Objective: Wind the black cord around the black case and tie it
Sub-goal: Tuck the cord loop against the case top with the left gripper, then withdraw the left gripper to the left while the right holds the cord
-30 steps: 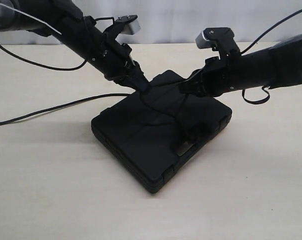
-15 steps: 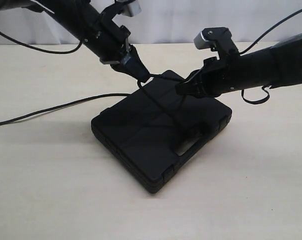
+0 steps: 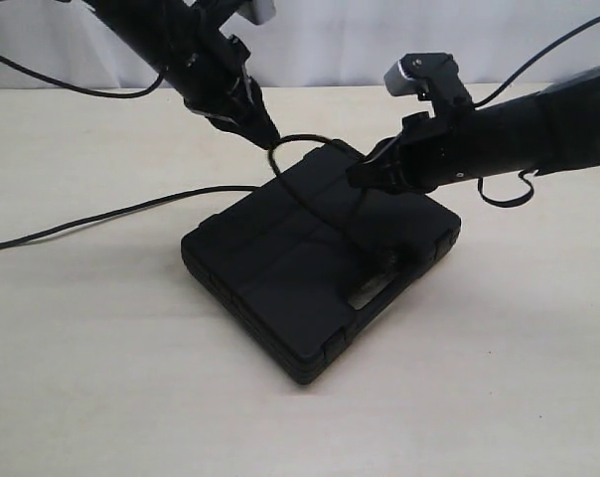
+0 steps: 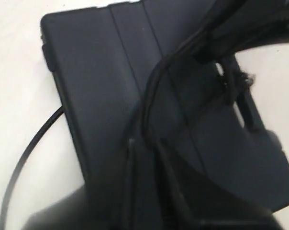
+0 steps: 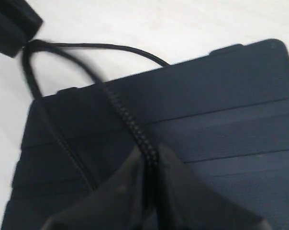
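"Where's the black cord (image 3: 300, 138)?"
"Across the black case (image 3: 270, 278), arching above its far corner, tail on the table (image 3: 101, 378) left of the case."
"Grippers?"
"The left gripper (image 3: 265, 137) to the left of that corner, the right gripper (image 3: 358, 179) over the case's right edge."

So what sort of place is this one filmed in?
Probably a robot lab bench or test station: a pale tabletop with a plain white backdrop behind it, two black robot arms working over it, and the black case and black cord as the work pieces.
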`<state>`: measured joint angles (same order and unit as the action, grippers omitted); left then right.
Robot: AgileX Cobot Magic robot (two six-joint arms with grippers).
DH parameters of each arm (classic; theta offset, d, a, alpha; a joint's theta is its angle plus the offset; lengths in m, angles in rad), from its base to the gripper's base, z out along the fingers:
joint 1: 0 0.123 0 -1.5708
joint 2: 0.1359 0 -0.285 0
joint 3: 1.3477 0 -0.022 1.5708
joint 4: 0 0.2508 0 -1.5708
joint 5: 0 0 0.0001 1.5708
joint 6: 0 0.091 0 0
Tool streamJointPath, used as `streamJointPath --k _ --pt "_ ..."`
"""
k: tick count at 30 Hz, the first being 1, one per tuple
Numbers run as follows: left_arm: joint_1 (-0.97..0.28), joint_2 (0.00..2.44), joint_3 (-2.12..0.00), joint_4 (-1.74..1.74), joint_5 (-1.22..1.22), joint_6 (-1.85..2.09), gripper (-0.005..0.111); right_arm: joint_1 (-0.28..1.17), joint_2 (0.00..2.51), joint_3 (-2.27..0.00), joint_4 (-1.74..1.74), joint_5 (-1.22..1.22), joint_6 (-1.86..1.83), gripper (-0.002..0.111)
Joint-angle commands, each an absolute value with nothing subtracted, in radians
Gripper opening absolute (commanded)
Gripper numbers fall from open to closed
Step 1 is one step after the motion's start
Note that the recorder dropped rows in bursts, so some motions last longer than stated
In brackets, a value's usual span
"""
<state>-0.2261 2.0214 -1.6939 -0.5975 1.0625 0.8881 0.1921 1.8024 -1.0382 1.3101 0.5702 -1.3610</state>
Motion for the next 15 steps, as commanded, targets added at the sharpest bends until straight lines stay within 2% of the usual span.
streamJointPath --k 1,2,3,7,10,13,15 --pt "-0.274 2.006 -1.703 -0.482 1.051 0.876 0.048 0.177 1.797 -1.034 1.293 0.528 -1.368 0.004" --pt "-0.293 2.006 -1.714 -0.404 1.051 0.887 0.059 0.177 1.797 -1.034 1.293 0.529 -1.366 0.004" --pt "-0.299 2.004 -1.725 -0.336 1.056 0.883 0.062 0.177 1.797 -1.034 1.293 0.529 -1.364 0.004" --pt "-0.252 2.004 -1.748 0.242 1.125 0.405 0.063 0.177 1.797 -1.034 1.293 0.547 -1.342 0.004" --pt "-0.118 2.034 -1.746 0.154 1.221 0.207 0.063 0.177 1.797 -1.034 1.293 0.547 -1.342 0.004" --pt "0.038 2.101 -1.741 -0.022 1.221 0.054 0.063 0.177 1.797 -1.034 1.293 0.559 -1.342 0.004" --pt "0.095 2.124 -1.707 -0.047 1.221 -0.024 0.063 0.177 1.797 -1.034 1.293 0.577 -1.342 0.004"
